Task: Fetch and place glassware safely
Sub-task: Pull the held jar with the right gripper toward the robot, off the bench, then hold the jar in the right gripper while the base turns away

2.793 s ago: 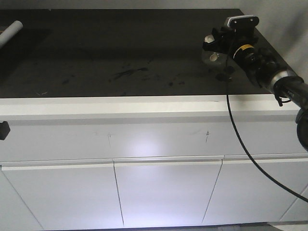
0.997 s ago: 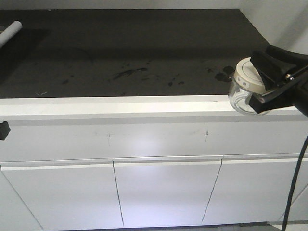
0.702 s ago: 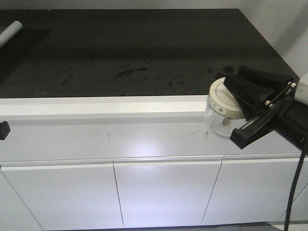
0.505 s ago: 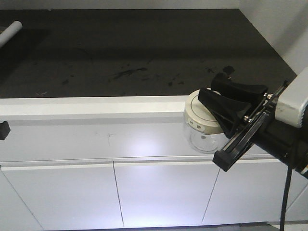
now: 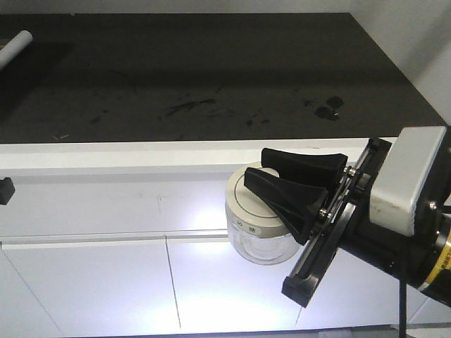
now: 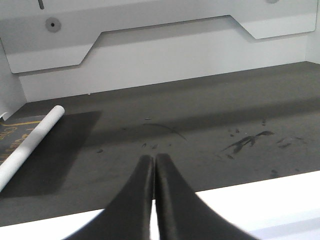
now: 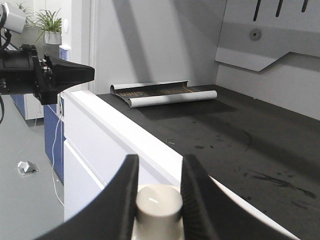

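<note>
right fingers [image 7: 125, 200] pinch jar [image 5: 259, 232] by its lid knob [image 7: 159, 205], the one part narrow enough | jar hangs off the bench [image 5: 211, 70], before the cabinet doors [image 5: 106, 282] | left fingers [image 6: 142, 200] pressed together, idle

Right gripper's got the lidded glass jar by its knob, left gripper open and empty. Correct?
No: the left gripper is shut, not open, and it is empty, per the left wrist view. The right gripper does hold the lidded glass jar by its knob.
</note>
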`<state>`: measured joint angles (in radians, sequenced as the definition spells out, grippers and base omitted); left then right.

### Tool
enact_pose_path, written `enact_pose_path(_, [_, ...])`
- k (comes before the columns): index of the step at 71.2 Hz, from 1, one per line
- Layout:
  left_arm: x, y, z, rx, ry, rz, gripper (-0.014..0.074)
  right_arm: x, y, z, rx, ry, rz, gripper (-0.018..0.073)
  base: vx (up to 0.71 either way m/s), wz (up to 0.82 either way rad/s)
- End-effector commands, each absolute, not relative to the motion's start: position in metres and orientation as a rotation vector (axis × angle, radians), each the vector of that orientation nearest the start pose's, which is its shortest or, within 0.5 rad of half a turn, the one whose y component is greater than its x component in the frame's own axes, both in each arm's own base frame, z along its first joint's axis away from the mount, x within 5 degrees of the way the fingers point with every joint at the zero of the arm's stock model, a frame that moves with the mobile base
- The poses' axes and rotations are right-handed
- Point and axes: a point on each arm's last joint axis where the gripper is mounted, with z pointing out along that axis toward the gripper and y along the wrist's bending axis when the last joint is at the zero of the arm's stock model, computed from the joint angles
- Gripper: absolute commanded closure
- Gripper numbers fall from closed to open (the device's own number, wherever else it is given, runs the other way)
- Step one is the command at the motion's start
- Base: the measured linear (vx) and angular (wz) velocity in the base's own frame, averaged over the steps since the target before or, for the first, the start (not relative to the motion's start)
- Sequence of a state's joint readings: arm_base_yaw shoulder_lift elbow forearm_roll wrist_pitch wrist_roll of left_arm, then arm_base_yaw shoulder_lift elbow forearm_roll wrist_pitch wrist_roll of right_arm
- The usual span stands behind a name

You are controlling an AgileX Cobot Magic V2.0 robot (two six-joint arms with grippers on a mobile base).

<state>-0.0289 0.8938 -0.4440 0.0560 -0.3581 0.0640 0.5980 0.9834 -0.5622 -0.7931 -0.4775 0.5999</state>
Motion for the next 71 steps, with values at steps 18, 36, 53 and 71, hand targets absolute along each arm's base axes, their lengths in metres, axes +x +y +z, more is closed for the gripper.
enact_pose_path(18, [0.1852, -0.0084, 0.3158, 0.122, 1.462, 0.043, 0.0603, 0.1487, 0.1413, 0.3377, -0.784, 1.27, 0.678, 0.0563, 0.0, 0.0])
enact_pose_path(36, [0.1852, -0.0084, 0.3158, 0.122, 1.462, 0.043, 0.0603, 0.1487, 0.1413, 0.3377, -0.784, 1.27, 0.678, 0.0563, 0.0, 0.0])
enact_pose_path(53, [0.1852, -0.0084, 0.3158, 0.122, 1.462, 0.043, 0.0603, 0.1487, 0.1413, 0.3377, -0.784, 1.27, 0.678, 0.0563, 0.0, 0.0])
enact_pose_path(71, [0.1852, -0.0084, 0.3158, 0.122, 1.462, 0.043, 0.0603, 0.1487, 0.1413, 0.3377, -0.784, 1.27, 0.678, 0.0563, 0.0, 0.15])
